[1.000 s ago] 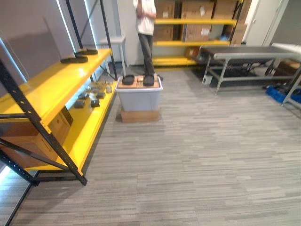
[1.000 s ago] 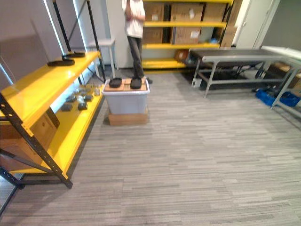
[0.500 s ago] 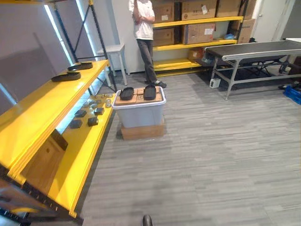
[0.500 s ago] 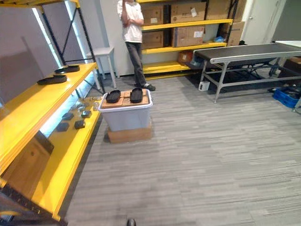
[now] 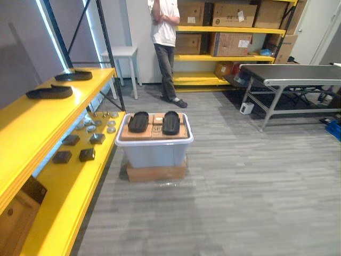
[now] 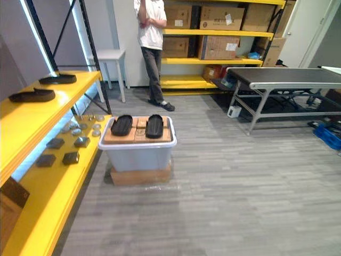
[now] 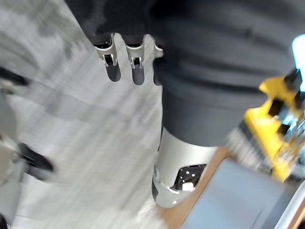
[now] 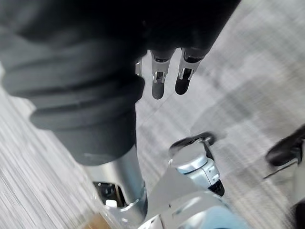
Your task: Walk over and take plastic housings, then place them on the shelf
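On the cardboard boxes in the grey bin (image 5: 154, 152), two black plastic housings (image 5: 138, 121) are laid side by side, near the yellow shelf (image 5: 80, 186), on whose upper board two more housings (image 5: 49, 92) are seen. Should the bin be bumped on approach, the loose housings could be slid off. The housings are given by the eye views; in the wrist views the left robot hand (image 7: 113, 71) and right robot hand (image 8: 158, 85) are shown hanging, fingers relaxed and straight, nothing held.
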